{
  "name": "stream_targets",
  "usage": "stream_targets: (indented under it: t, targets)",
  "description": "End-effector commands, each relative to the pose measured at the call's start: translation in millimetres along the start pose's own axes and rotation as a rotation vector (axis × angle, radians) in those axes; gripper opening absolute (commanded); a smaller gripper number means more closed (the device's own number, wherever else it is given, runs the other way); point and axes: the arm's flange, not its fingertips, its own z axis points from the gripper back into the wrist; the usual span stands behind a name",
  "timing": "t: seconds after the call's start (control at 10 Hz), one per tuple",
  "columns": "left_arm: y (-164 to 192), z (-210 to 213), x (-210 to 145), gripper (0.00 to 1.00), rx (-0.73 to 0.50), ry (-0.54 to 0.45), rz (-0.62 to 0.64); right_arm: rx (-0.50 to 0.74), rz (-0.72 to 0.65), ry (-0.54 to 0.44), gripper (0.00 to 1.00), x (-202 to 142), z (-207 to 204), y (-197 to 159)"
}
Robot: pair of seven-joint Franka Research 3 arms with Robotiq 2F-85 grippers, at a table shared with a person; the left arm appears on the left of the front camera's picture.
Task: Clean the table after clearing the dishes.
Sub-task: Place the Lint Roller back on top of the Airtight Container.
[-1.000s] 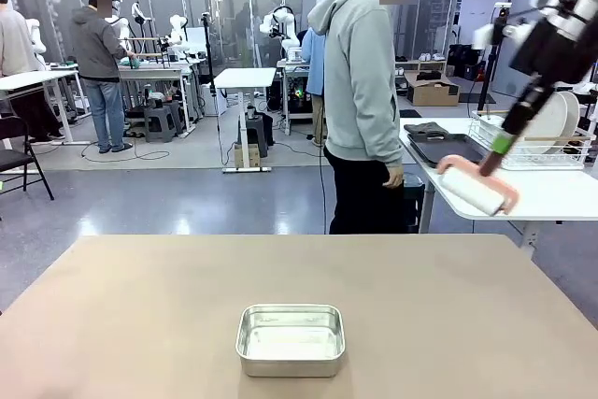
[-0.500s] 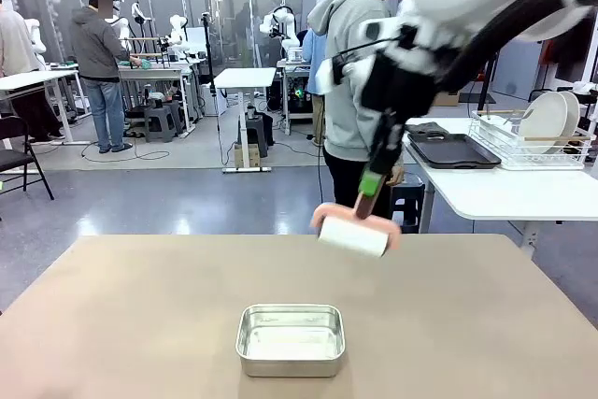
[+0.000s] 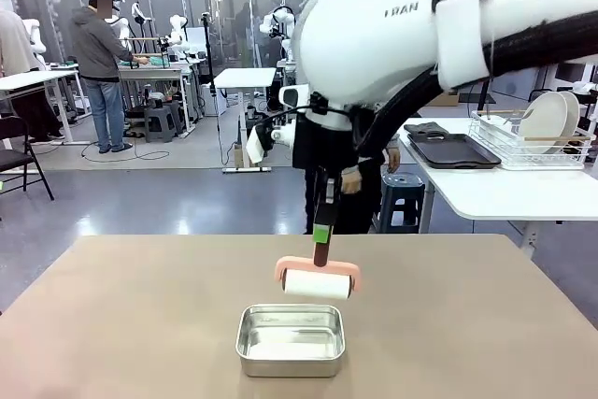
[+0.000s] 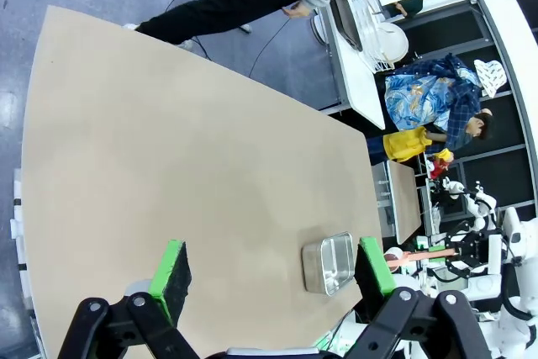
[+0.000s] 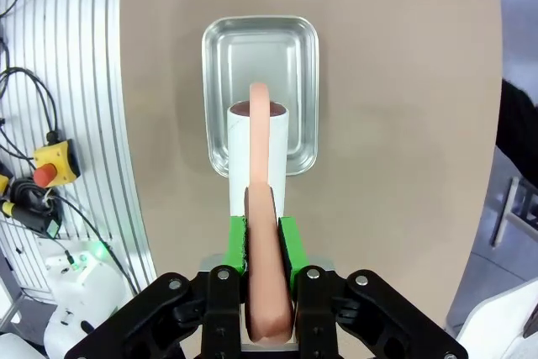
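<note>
Right gripper (image 5: 262,245) clamped on lint roller (image 3: 318,282) handle, seemingly above steel pan (image 3: 291,339); left gripper (image 4: 273,266) spread wide, empty, over worktop (image 4: 168,166).

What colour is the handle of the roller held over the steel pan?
Salmon pink, with a white roll; the lint roller shows best in the right wrist view, above the pan.

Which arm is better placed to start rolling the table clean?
Right: the right gripper is shut on the lint roller, hanging over the steel pan. The left gripper is open and holds nothing.
</note>
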Motion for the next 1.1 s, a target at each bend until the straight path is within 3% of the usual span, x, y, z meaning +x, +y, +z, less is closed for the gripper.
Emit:
stream_targets:
  t: [0.0,0.5,1.0]
  targets:
    - [-0.8,2.6,2.1,1.0,-0.003,0.003,-0.005,0.01,0.016,-0.023,0.21,-3.1,6.2,0.1]
    - [-0.8,2.6,2.1,1.0,-0.003,0.003,-0.005,-0.001,-0.002,-0.008,0.21,-0.1,3.3,-1.7]
    - [-0.8,2.6,2.1,1.0,-0.003,0.003,-0.005,0.091,0.071,0.004,0.21,42.3,-53.3,-18.0]
